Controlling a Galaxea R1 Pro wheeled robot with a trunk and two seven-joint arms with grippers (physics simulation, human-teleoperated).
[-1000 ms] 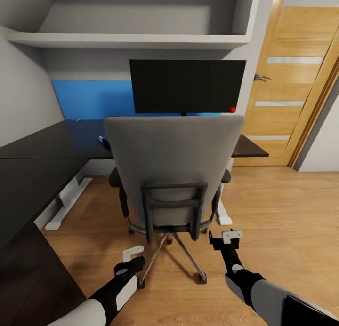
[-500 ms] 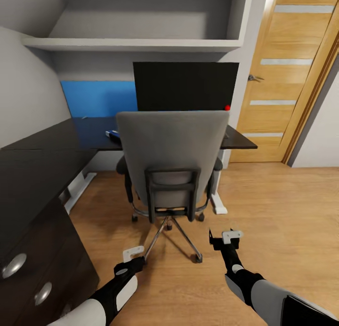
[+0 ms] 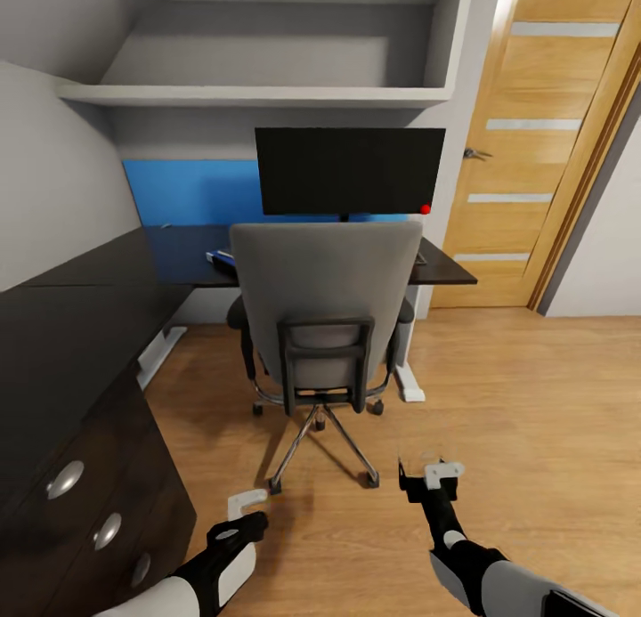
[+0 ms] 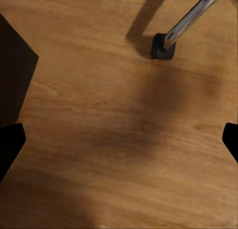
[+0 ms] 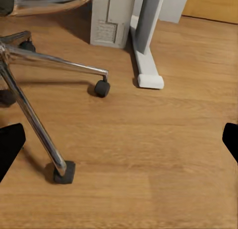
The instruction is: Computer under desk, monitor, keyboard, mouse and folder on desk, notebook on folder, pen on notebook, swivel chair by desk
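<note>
Bedroom workstation, seen as the robot backs off: over the last second the whole head view has widened, the camera drawing away so that the large glossy black L-shaped desk (image 3: 80, 305) now shows its drawer unit with round silver knobs (image 3: 98, 519) just outboard of the left gripper, a retreat that suggests the tidying is near its end rather than a fresh pick beginning. Ahead of both grippers, the grey-backed swivel office chair (image 3: 325, 301) on its metal star base sits tucked against the desk, its position apparently settled. Beyond it, well ahead of the grippers, the wide thin black monitor (image 3: 349, 170) with a small red dot stands on the desktop. A sliver of bright blue, probably the flat folder (image 3: 222, 258), lies on the desk past the chair's left edge; keyboard, mouse, notebook and pen are hidden behind the backrest. The left gripper (image 3: 239, 515) hangs low over the wooden floor (image 3: 525, 394), fingers spread wide in the left wrist view, holding nothing. The right gripper (image 3: 430, 479) is likewise released and empty, a chair caster (image 5: 64, 172) just ahead of it.
</note>
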